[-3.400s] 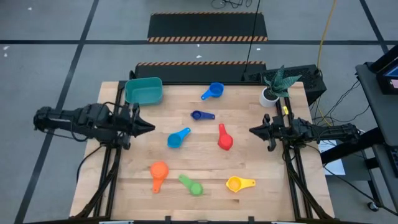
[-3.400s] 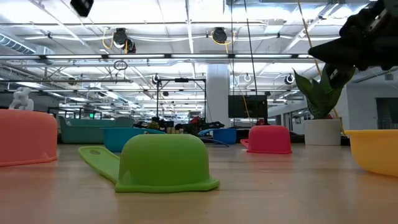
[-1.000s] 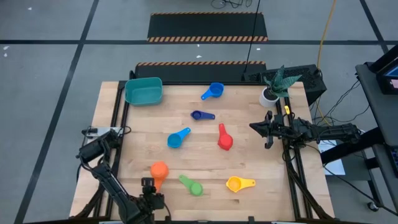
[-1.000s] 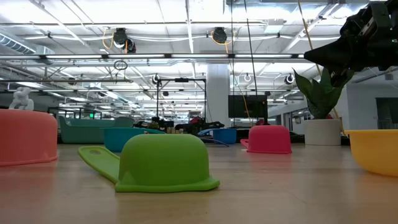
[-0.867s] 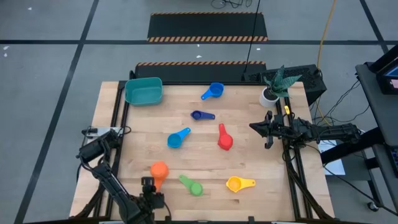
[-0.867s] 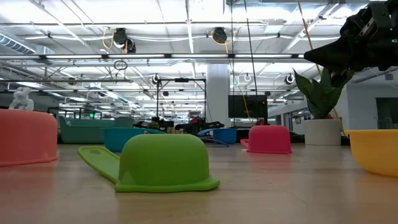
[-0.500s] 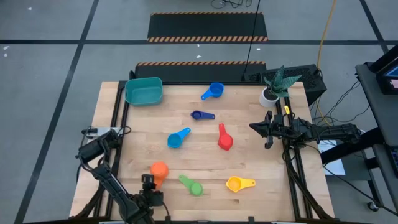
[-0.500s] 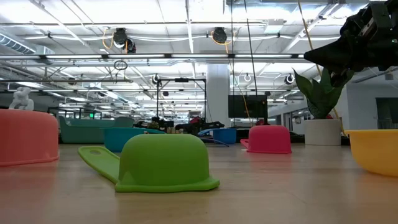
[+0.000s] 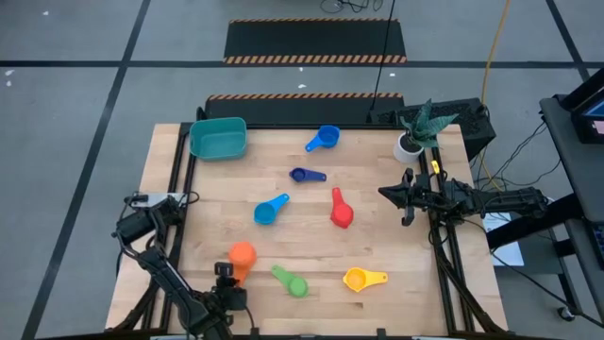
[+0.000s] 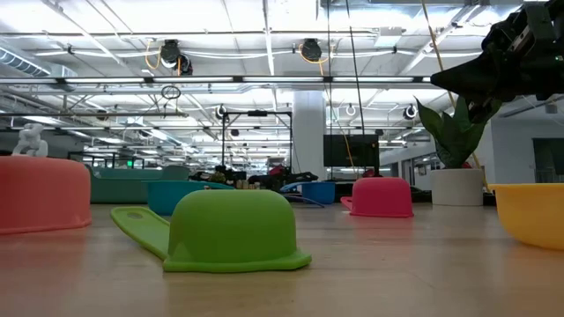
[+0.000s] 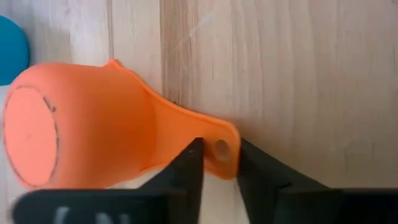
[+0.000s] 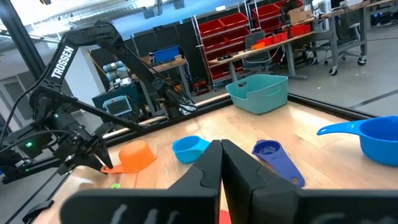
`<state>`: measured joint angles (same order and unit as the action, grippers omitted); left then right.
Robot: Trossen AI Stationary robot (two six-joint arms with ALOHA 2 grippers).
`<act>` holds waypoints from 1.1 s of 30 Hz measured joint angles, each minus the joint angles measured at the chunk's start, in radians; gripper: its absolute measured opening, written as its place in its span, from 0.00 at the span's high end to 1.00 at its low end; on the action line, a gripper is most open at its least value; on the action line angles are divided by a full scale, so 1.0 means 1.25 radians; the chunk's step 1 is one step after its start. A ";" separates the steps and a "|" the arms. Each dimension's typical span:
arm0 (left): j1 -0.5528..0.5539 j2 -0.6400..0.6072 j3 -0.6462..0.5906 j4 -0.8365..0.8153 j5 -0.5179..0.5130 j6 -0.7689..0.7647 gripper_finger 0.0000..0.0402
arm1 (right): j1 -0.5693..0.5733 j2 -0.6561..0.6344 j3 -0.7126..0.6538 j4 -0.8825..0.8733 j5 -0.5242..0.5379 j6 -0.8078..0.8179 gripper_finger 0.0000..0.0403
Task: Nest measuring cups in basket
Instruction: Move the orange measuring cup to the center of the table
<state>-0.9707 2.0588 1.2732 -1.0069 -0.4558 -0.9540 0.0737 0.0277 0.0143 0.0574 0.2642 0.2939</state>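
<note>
Closing on the orange cup's (image 11: 74, 134) handle, left end effector (image 11: 219, 163) sits at the tabletop's (image 9: 377, 241) near-left edge, fingers narrow, bracketing the handle tip. Versus 0.5 s ago, the cup has nudged slightly: contact made, likely first pick. The left wrist view shows the grip most clearly. Right end effector (image 9: 385, 196) waits pinched together, right edge. Basket (image 9: 218, 138) far-left corner, empty.

A light wooden table (image 9: 377, 250) stands on a grey floor marked with dark lines. At its far right corner sits a small white pot (image 9: 408, 146) holding a spiky green plant (image 9: 427, 121). Beyond the far edge lies a black mat (image 9: 314, 41) edged with orange-and-black hazard stripes. Red storage bins (image 12: 249, 22) line shelving in the room behind.
</note>
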 joint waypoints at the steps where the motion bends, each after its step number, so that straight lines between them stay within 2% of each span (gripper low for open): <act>1: 0.001 0.001 -0.001 0.000 -0.006 -0.008 0.86 | 0.000 0.000 0.000 0.000 0.000 0.000 1.00; 3: 0.002 0.003 -0.004 -0.011 -0.041 -0.018 0.94 | 0.000 0.000 0.000 0.000 0.000 0.001 1.00; 5: 0.006 0.006 -0.007 -0.023 -0.078 -0.031 0.97 | 0.000 0.000 0.000 0.001 0.000 0.005 1.00; 8: 0.007 0.007 0.013 -0.033 -0.123 -0.050 0.96 | 0.000 0.000 0.000 0.001 0.000 0.006 1.00; 14: 0.034 -0.013 0.094 -0.156 -0.241 -0.065 0.98 | 0.000 0.000 0.000 0.001 0.000 0.026 1.00; 18: 0.043 -0.065 0.115 -0.156 -0.366 -0.066 0.97 | 0.000 0.003 0.000 0.001 0.001 0.025 1.00; 25: 0.055 -0.183 0.113 -0.097 -0.556 -0.170 0.98 | 0.000 0.017 0.000 0.001 -0.002 0.025 1.00; 29: 0.059 -0.210 0.113 0.005 -0.591 -0.128 0.98 | 0.000 0.029 0.000 0.002 -0.002 0.025 1.00; 33: 0.082 -0.209 0.096 0.206 -0.584 -0.012 0.99 | 0.000 0.042 0.000 0.004 -0.001 0.025 1.00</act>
<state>-0.8682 1.7969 1.3933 -0.7490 -1.1860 -0.9688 0.0735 0.0806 0.0144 0.0627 0.2628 0.3247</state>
